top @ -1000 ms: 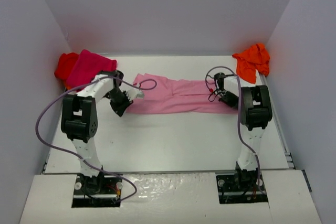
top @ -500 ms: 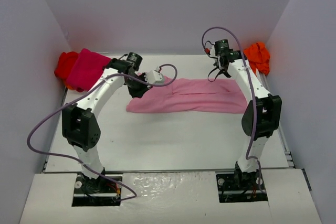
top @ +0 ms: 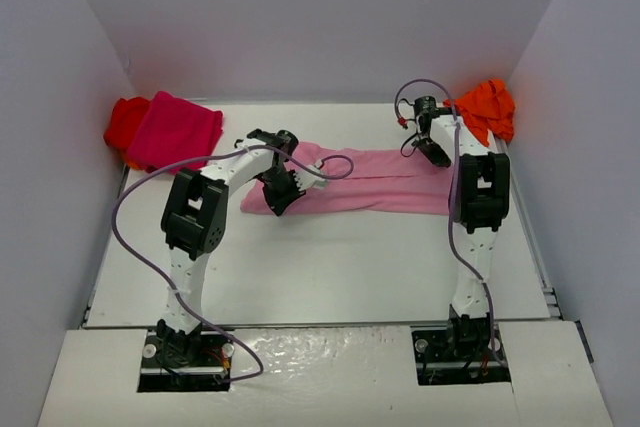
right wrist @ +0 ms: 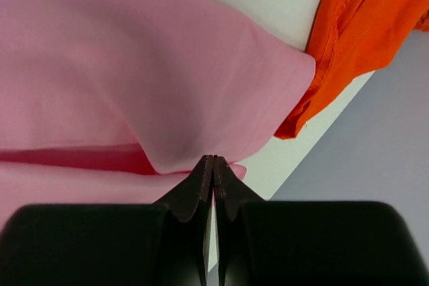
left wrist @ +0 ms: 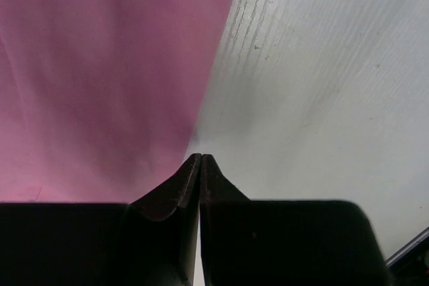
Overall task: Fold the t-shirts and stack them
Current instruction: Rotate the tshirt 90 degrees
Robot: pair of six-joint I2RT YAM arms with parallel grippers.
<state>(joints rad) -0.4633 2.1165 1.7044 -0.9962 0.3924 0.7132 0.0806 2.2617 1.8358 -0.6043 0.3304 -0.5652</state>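
Pink shirt (top: 370,182) lies as a long flat band across the far middle of the table (top: 330,267), well apart from the arm bases.

Left gripper (top: 278,197) is down at the band's left end. In the wrist view its jaws are pressed together, tips (left wrist: 201,159) right at the cloth's edge (left wrist: 100,65), with bare table (left wrist: 322,65) to the right (cannot tell whether any cloth is caught between them).

Right gripper (top: 437,154) is at the band's right end, jaws also pressed together. Its tips (right wrist: 213,160) meet a fold of pink cloth (right wrist: 100,51); a pinch is not clear.

Orange shirt (top: 485,112) is bunched in the far right corner; its hem (right wrist: 362,25) sits just beside the pink corner.

Magenta shirt (top: 180,132) lies in the far left corner, overlapping the red shirt (top: 122,122).
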